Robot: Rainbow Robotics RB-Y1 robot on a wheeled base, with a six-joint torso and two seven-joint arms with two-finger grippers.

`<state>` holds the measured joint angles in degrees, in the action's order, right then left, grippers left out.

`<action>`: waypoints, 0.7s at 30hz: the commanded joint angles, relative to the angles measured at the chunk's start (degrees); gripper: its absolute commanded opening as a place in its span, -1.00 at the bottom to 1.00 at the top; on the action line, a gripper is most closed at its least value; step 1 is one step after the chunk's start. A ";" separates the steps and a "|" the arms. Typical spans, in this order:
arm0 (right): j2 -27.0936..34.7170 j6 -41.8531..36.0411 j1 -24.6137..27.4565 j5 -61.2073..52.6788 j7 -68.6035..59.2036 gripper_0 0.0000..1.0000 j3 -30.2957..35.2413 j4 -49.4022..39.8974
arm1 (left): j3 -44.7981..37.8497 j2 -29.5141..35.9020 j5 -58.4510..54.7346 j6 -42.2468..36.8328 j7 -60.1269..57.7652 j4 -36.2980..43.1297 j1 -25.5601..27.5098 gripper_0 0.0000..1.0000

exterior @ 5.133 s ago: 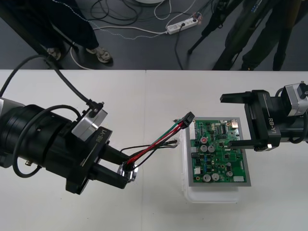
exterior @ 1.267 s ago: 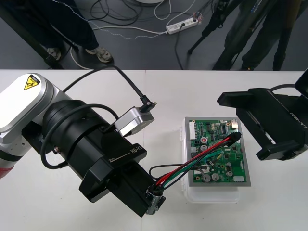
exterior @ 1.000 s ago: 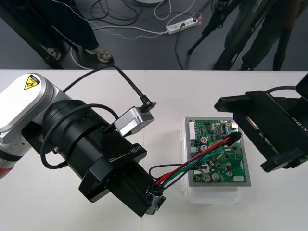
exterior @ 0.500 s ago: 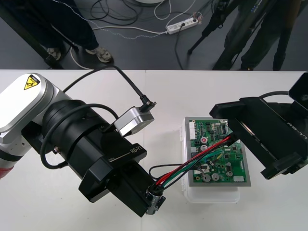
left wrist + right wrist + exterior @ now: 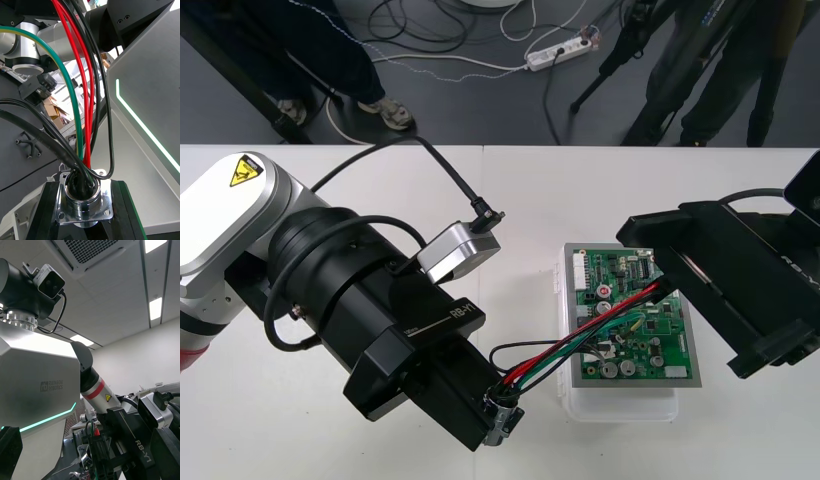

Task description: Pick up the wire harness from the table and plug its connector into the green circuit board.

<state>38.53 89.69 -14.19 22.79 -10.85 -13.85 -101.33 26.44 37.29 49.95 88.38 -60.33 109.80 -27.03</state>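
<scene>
My left gripper [image 5: 498,415] is shut on the harness's round metal socket [image 5: 84,198], well above the table by the board's near-left corner. From there the red, black and green wires [image 5: 580,340] rise slantwise over the green circuit board [image 5: 630,345] on its white base [image 5: 620,405]. They end near the board's right edge, under my right gripper [image 5: 678,298]. In the right wrist view the small black plug [image 5: 98,446] hangs in mid-air between that gripper's fingers [image 5: 165,453], which stand far apart. Nothing shows the plug seated in the board.
The left arm's thick black body [image 5: 360,310] covers the table left of the board. A white connector [image 5: 579,272] sits at the board's far-left corner. Bare table [image 5: 510,190] lies behind the board. A power strip [image 5: 558,52] and cables lie on the dark floor.
Five seconds ago the plug hung by the board's far-left corner; the left arm has since carried the harness right. Over the last second the right gripper slid left, around the plug.
</scene>
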 commanded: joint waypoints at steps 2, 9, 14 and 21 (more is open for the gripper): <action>-1.35 0.31 -0.22 -0.29 -3.91 1.00 -0.65 -1.85 | 0.90 -0.37 -1.08 1.62 -2.69 0.68 -2.06 -1.00; -1.26 0.31 0.04 0.68 -3.91 1.00 -0.65 -1.67 | 0.90 -0.37 -1.08 1.62 -2.69 0.68 -2.06 -1.00; -1.35 0.31 0.39 1.65 -3.91 1.00 -0.65 -1.50 | 1.69 -0.37 -1.17 1.62 -2.69 0.68 -2.06 -1.00; -2.14 0.31 1.09 2.26 -3.74 1.00 -0.65 -1.50 | 2.21 -0.37 -1.17 1.62 -2.69 0.95 -2.06 -1.00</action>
<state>37.41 89.69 -13.83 24.72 -13.86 -13.86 -101.39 27.80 37.28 49.94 88.39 -60.33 109.80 -27.04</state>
